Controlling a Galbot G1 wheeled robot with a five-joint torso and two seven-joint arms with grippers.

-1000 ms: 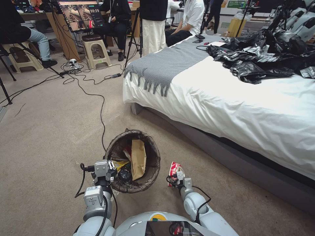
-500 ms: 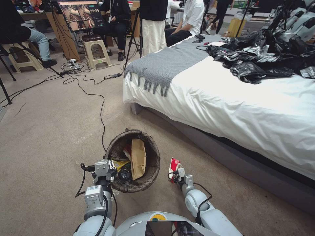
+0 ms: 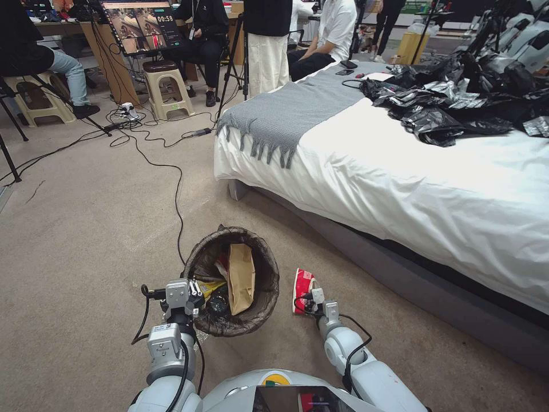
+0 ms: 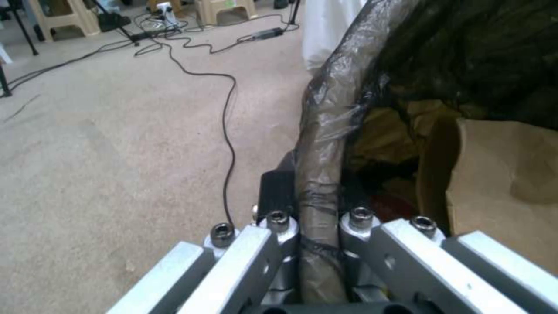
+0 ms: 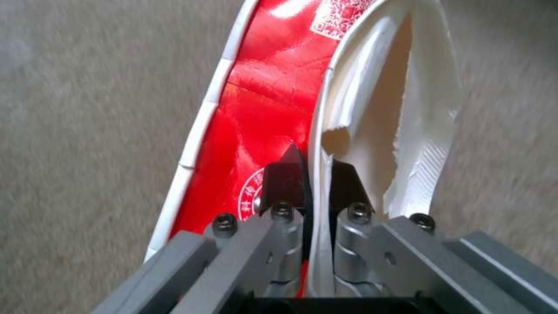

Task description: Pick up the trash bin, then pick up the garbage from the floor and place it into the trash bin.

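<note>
Over coarse beige carpet (image 3: 86,229), left tool (image 4: 317,218) pinches the round trash bin (image 3: 266,286)'s crinkly bagged rim; right tool (image 5: 317,174) clamps a crushed glossy red-and-white paper cup (image 5: 261,109).

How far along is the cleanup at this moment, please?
Done: the left gripper has its jaws clamped on the rim of the trash bin, which already holds a tan packet and wrappers. In hand: the right gripper pinches a crushed red-and-white cup beside the bin. Left: dropping that cup in.
</note>
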